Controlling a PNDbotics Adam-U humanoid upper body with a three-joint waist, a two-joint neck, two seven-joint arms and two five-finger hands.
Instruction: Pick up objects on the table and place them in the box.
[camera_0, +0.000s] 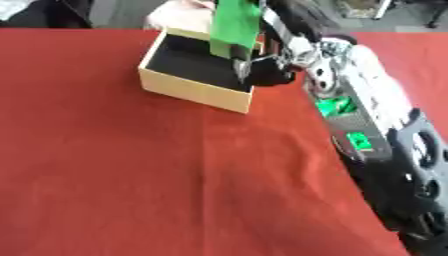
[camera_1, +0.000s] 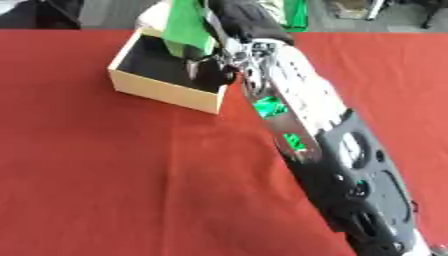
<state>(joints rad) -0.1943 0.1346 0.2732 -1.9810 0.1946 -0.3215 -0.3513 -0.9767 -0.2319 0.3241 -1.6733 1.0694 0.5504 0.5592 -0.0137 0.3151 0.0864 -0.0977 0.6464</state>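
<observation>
While reaching over the box (camera_0: 194, 89), right hand (camera_0: 271, 67) fingers curled, pinching a green block-shaped object (camera_0: 234, 27) above its black interior

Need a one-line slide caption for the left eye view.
Right hand holds a thick green rectangular block upright over the open tan cardboard box on the red tablecloth.

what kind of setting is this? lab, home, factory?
Probably a lab or demo workspace, not a home. A table under a plain red cloth holds one open cardboard box with a dark lining, and the robot's right hand holds a green block-shaped object over it. Grey floor and dark equipment lie beyond the table.
</observation>
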